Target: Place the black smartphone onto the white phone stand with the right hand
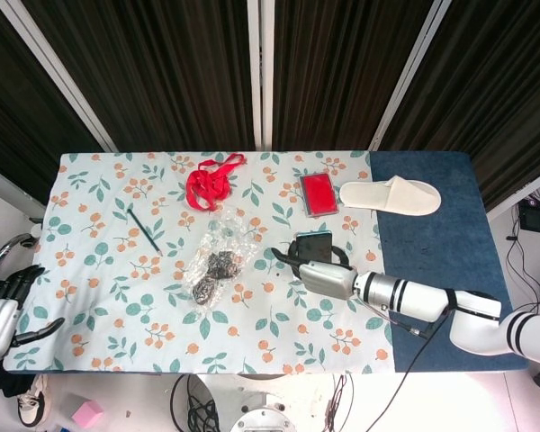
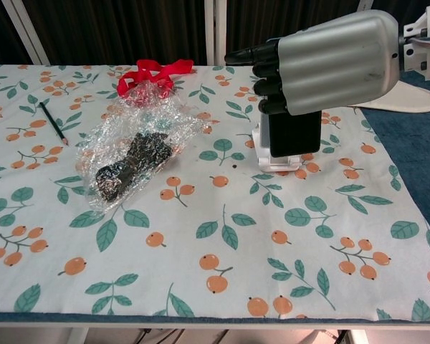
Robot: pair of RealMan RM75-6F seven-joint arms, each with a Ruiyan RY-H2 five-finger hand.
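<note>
The black smartphone [image 2: 294, 133] is held upright just in front of the white phone stand [image 2: 275, 161], whose base shows beneath it. My right hand [image 2: 328, 63] reaches in from the right and grips the phone's top edge with dark fingers [image 2: 270, 70] curled over it. From the head view the phone [image 1: 313, 244] shows as a dark slab just beyond my right hand [image 1: 319, 275], and the stand is hidden. My left hand [image 1: 2, 311] hangs off the table's near left corner, fingers apart and holding nothing.
A crumpled plastic bag with dark contents [image 2: 132, 154] lies left of the stand, with a red ribbon [image 2: 154, 72] behind it. A black pencil [image 2: 54, 122] lies far left. A red box [image 1: 319, 193] and a white slipper [image 1: 391, 195] lie at the back right.
</note>
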